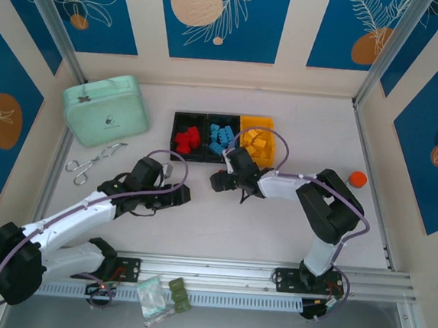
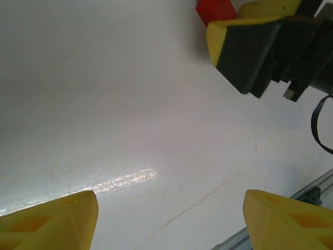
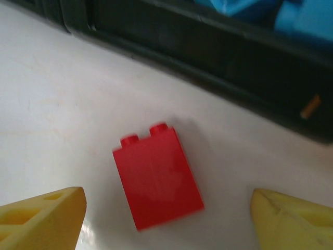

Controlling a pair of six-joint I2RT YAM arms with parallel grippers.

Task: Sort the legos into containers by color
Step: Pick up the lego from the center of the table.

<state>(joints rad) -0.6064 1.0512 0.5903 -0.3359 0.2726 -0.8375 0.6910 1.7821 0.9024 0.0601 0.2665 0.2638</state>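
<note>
A red lego (image 3: 157, 174) lies on its side on the white table, studs toward the containers. My right gripper (image 3: 166, 197) hovers over it, open, with its yellow fingers apart on either side of the brick. The black container wall (image 3: 208, 57) runs just beyond, with blue legos (image 3: 291, 15) inside. From above, the three joined containers (image 1: 204, 160) hold red legos (image 1: 187, 138), blue legos (image 1: 221, 137) and yellow legos (image 1: 256, 143). The right gripper (image 1: 221, 181) sits just in front of them. My left gripper (image 2: 170, 198) (image 1: 174, 195) is open over bare table, facing the right gripper's fingers (image 2: 250, 52).
A mint-green case (image 1: 105, 109) stands at the back left, with metal scissors (image 1: 93, 161) in front of it. An orange cap (image 1: 357, 178) lies at the right. A clear bag (image 1: 151, 296) and dark green blocks (image 1: 180, 294) sit by the near rail.
</note>
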